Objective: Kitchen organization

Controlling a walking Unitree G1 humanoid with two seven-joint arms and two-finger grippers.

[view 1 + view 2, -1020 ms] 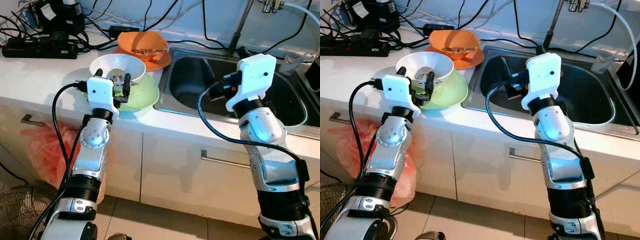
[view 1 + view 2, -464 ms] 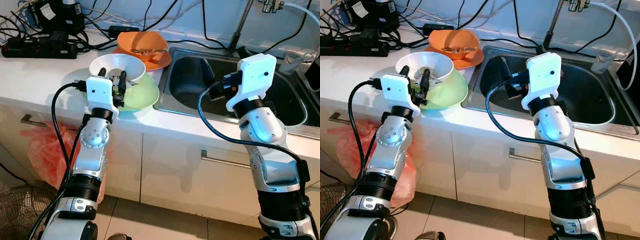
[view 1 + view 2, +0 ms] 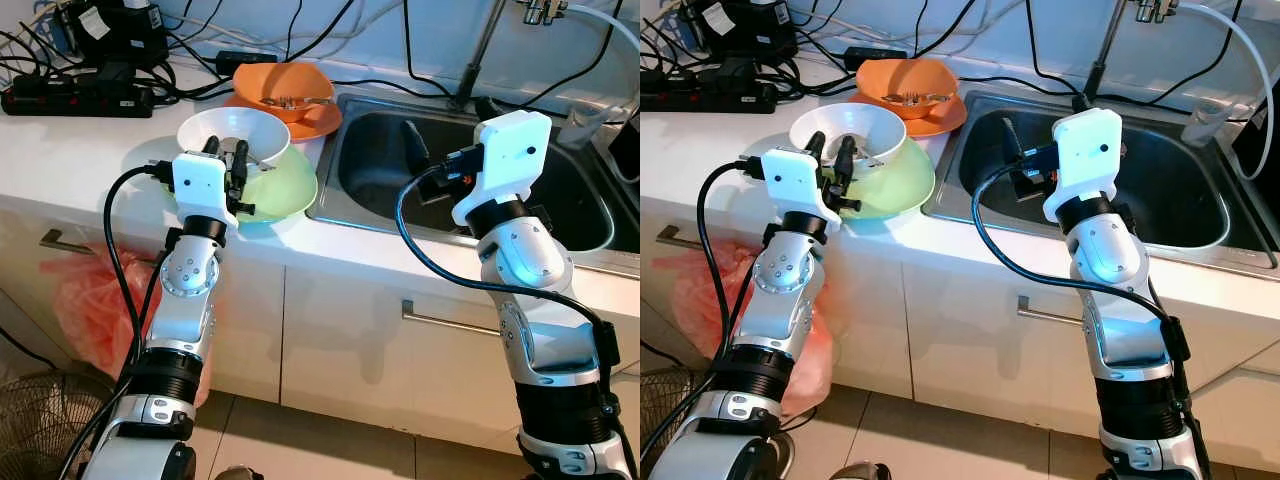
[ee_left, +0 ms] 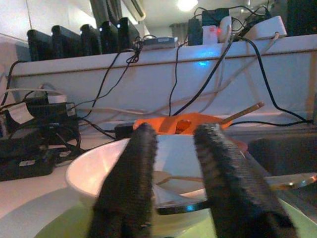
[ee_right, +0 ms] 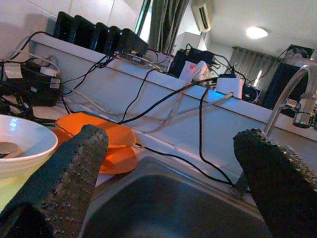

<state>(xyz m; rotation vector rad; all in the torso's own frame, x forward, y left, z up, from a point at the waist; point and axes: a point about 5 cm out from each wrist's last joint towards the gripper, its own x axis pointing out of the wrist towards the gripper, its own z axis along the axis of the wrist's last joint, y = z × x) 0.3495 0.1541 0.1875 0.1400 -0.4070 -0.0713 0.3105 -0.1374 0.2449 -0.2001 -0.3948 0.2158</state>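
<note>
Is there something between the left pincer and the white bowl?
Yes, a metal utensil. The left pincer is already at the near rim of the white bowl, its fingers open, with the utensil between them.

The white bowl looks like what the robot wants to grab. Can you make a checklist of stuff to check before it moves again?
1. Left claw lined up with the white bowl: ok, its fingers sit at the near rim.
2. Left claw open: ok, there is a gap between the fingers.
3. Bowl empty: not ok, a utensil lies inside.
4. Bowl free to lift: cannot tell, it sits nested in the green plate.
5. Right claw out of the way: ok, open over the sink.
6. Orange dishes clear: ok, they are behind the bowl.
</note>
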